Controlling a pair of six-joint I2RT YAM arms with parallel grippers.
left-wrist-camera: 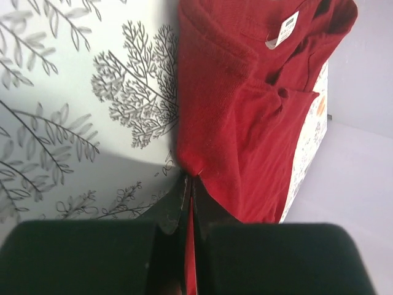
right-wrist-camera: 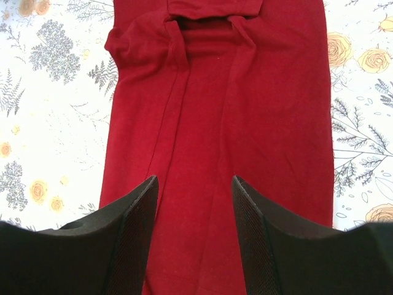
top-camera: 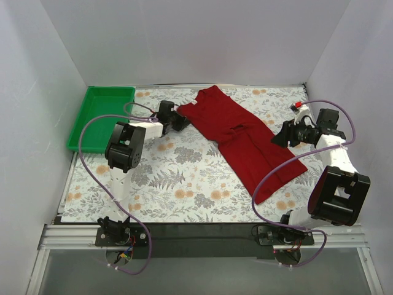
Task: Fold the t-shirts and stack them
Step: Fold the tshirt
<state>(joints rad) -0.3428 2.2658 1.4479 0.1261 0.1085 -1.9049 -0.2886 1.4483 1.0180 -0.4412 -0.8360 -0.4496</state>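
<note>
My left gripper (left-wrist-camera: 188, 187) is pinched on the collar-end edge of the t-shirt (top-camera: 242, 138), lying diagonally on the flowered table (top-camera: 178, 178); it looks soft and limp, so my half-open right gripper (right-wrist-camera: 195, 209) should pinch a hem edge.

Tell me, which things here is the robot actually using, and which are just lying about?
In the job: dark red t-shirt; left gripper, shut on its edge; right gripper, open over it.
Lying about: green tray, far left; floral table cover.
</note>
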